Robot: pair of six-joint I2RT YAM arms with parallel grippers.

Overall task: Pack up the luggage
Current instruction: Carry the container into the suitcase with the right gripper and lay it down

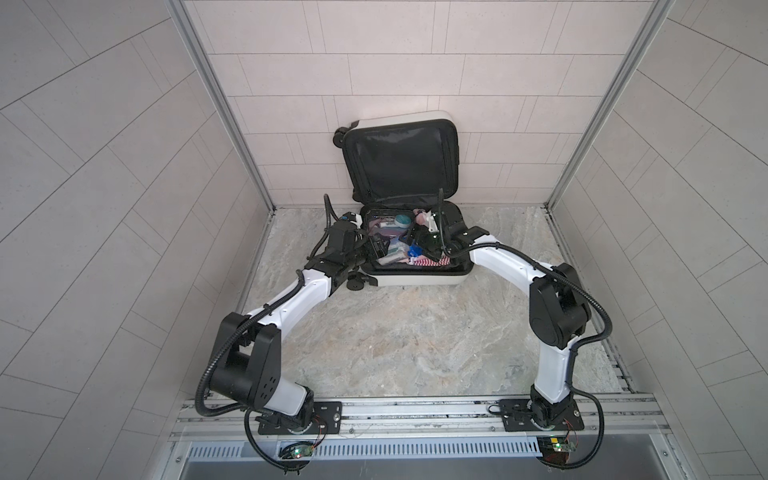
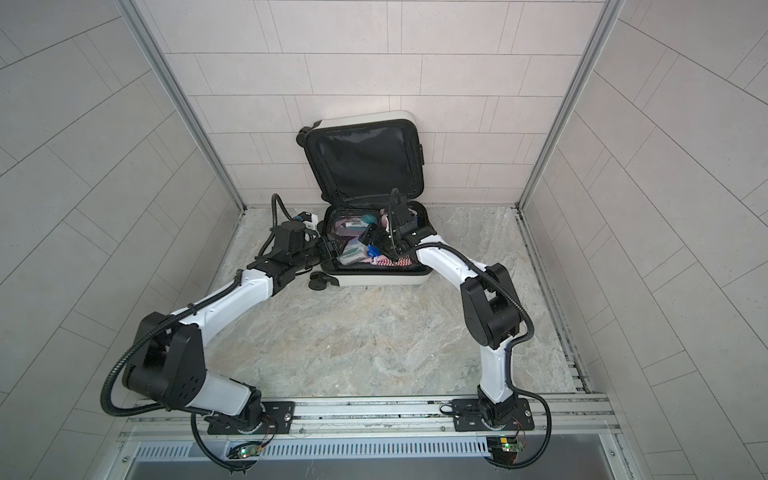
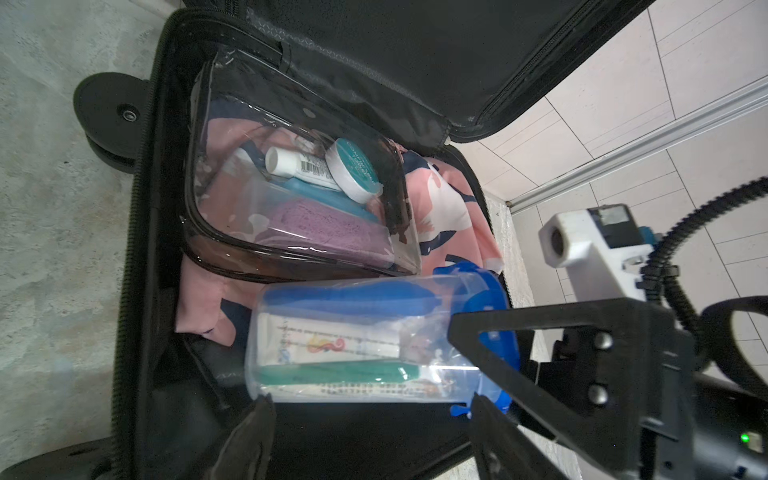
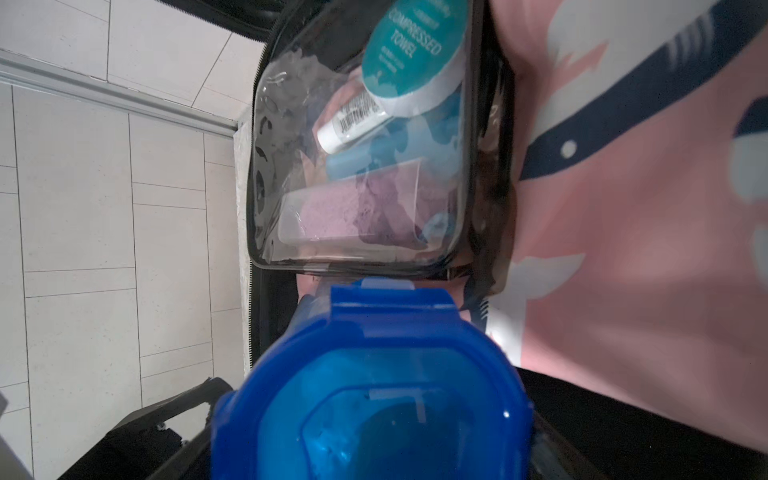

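Observation:
The luggage (image 1: 415, 280) (image 2: 374, 279) lies open at the back of the floor, its black-lined lid (image 1: 399, 162) propped against the wall. Inside, a clear toiletry pouch (image 3: 291, 199) (image 4: 357, 187) rests on a pink patterned garment (image 3: 449, 208). A clear container with a blue lid (image 3: 332, 345) (image 4: 374, 374) holds toothbrushes and tubes. My right gripper (image 1: 419, 243) (image 4: 370, 449) is shut on its lid end, one finger (image 3: 519, 353) crossing the lid. My left gripper (image 1: 374, 249) (image 3: 370, 411) stands open, fingertips at the container's near side, nothing between them.
A red-and-white striped cloth (image 1: 432, 262) lies in the luggage's front right corner. A black spinner wheel (image 1: 355, 284) sticks out at the front left, under my left arm. Tiled walls close in behind and on both sides. A metal rail (image 1: 415, 411) runs along the front.

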